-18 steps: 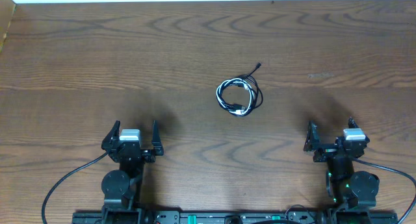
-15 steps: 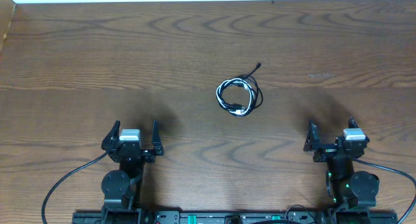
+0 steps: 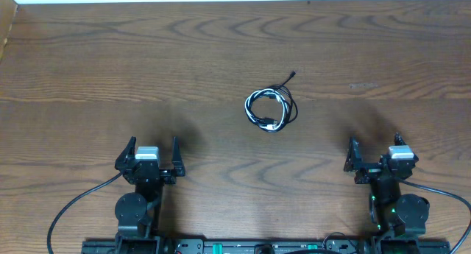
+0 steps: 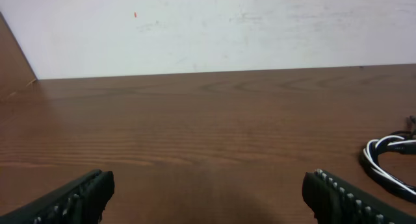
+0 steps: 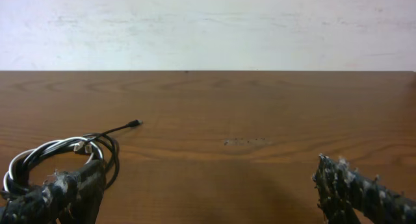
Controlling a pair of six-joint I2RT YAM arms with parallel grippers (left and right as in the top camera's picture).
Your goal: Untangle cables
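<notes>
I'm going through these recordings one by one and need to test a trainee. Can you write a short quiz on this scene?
1. True or false: the cables lie wound together on the table, touching neither claw.
2. Open or shut: how do the left claw and right claw stand?
3. The black plug sticks out from the cables toward: A) the table's far edge, B) the left claw, C) the right claw.

Key: 1 true; 2 both open; 3 A.
</notes>
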